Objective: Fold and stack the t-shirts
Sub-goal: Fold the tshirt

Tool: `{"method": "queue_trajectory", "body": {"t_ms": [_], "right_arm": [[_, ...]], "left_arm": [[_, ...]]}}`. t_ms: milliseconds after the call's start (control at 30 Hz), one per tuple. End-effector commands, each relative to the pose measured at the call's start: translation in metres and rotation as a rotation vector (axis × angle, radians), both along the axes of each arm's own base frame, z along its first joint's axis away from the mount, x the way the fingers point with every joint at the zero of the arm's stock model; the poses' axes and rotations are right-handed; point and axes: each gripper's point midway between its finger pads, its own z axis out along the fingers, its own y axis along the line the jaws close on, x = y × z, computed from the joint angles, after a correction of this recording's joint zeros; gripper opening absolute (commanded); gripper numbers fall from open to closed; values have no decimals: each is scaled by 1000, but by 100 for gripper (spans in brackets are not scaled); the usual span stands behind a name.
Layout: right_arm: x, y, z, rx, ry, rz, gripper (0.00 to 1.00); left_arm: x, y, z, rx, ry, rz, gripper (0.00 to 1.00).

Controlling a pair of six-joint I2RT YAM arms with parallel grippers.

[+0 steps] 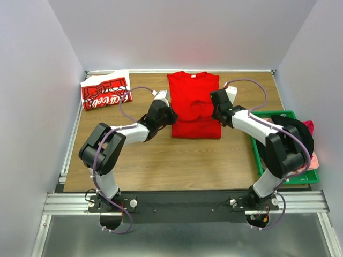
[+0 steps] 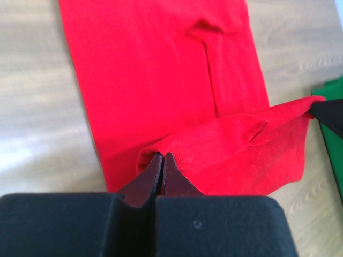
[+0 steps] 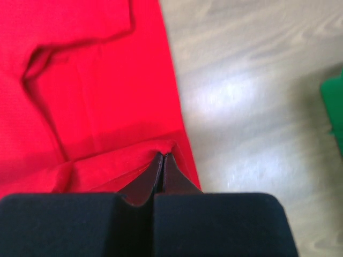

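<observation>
A plain red t-shirt lies flat in the middle of the table, collar toward the back. Both grippers are shut on its near part, which is raised and sags between them. My left gripper pinches the left corner of the raised cloth; its tips are closed on the fabric. My right gripper pinches the right corner, and it also shows as a dark tip in the left wrist view. A folded white t-shirt with a red panel of white script lettering lies at the back left.
A green crate stands at the right edge of the table, with dark and pink cloth in it. Its green edge lies close to the right gripper. Grey walls stand on three sides of the table.
</observation>
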Motion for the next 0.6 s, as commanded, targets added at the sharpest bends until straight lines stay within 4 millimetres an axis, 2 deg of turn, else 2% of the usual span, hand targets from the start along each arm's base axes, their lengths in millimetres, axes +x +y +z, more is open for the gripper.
{"method": "queue_trajectory", "body": {"t_ms": [0, 67, 100, 133, 167, 233, 267, 300, 467, 567], "right_arm": [[34, -9, 3, -29, -39, -12, 0], [47, -6, 4, -30, -43, 6, 0], [55, -6, -2, -40, -31, 11, 0], [55, -7, -10, -45, -16, 8, 0], [63, -6, -6, -45, -27, 10, 0], [69, -9, -17, -49, -5, 7, 0], [72, -9, -20, -46, 2, 9, 1], [78, -9, -18, -40, -6, 8, 0], [93, -5, -34, -51, 18, 34, 0], [102, -4, -30, -53, 6, 37, 0]], "left_arm": [[24, 0, 8, -22, -44, -22, 0], [35, 5, 6, -25, -41, -11, 0], [38, 5, 6, -33, -43, -15, 0], [42, 6, 4, -34, -41, -15, 0], [45, 6, -2, -32, -32, -16, 0], [53, 4, -1, -42, -40, -38, 0], [56, 3, -9, -36, -26, -40, 0], [61, 3, -7, -42, -31, -40, 0], [71, 11, -16, -47, -16, -18, 0], [75, 19, -14, -51, -22, 5, 0]]}}
